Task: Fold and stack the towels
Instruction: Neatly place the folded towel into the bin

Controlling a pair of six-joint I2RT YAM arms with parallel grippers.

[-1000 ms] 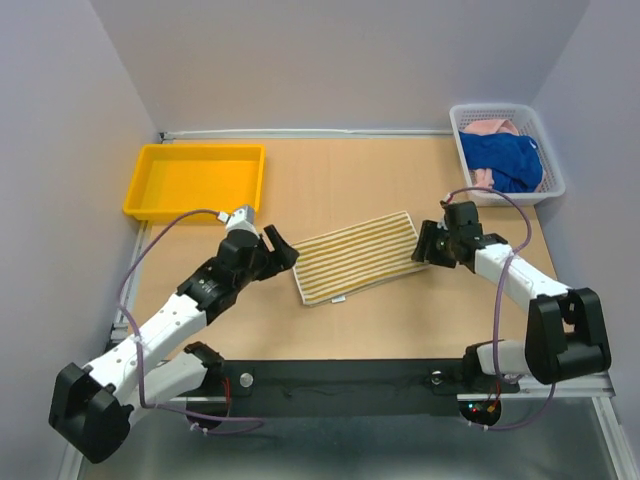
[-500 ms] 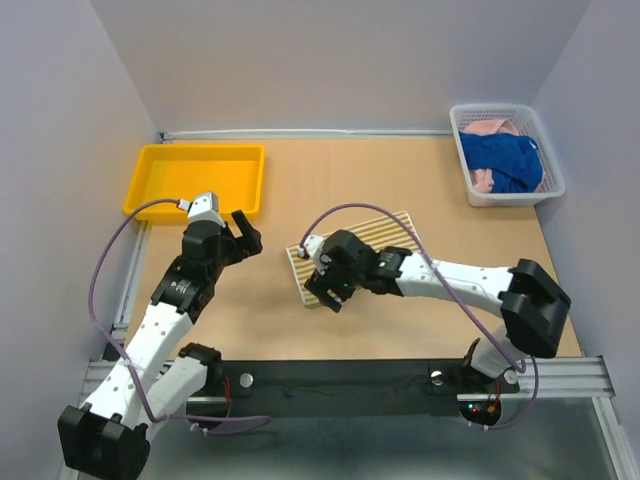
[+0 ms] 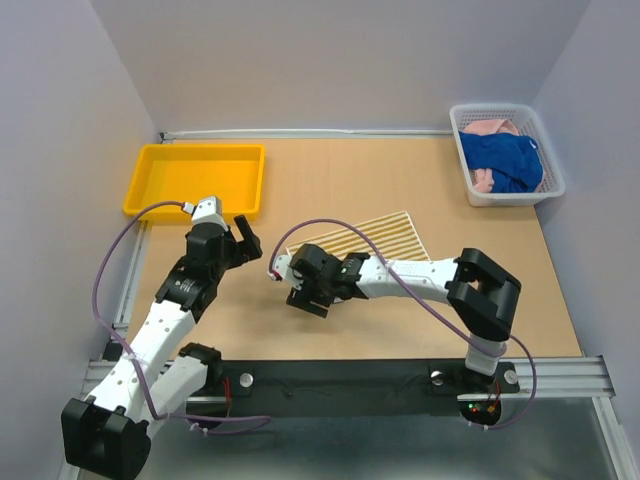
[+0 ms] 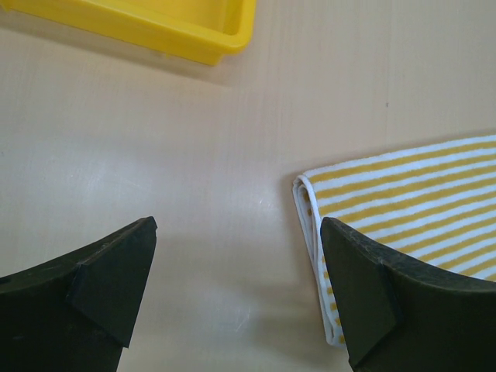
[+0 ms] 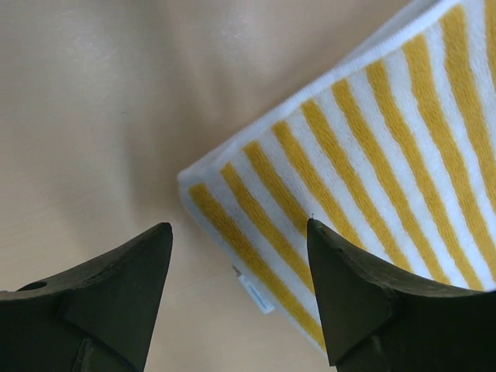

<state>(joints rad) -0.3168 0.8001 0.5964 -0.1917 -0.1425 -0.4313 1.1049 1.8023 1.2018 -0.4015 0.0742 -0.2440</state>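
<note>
The yellow-and-cream striped towel (image 3: 368,238) lies folded on the table's middle. My right arm reaches across its near edge, and my right gripper (image 3: 302,296) hangs open over its left corner. In the right wrist view, that corner (image 5: 372,139) and a small white label (image 5: 253,293) show between the spread jaws (image 5: 239,229). My left gripper (image 3: 245,233) stands open to the towel's left, gripping nothing. In its own view (image 4: 239,263), the towel's folded edge (image 4: 403,194) runs under the right finger. The blue towel (image 3: 505,160) and the pink towel (image 3: 487,127) lie bunched in the basket.
A white basket (image 3: 555,180) stands at the back right corner. A yellow tray (image 3: 195,178) sits at the back left, its corner (image 4: 201,35) just beyond my left gripper. Walls close in the table on three sides.
My right arm has swung from the towel's right end across to its left corner. My left gripper has pulled back left off the towel and opened wider. The towel has stayed put.
</note>
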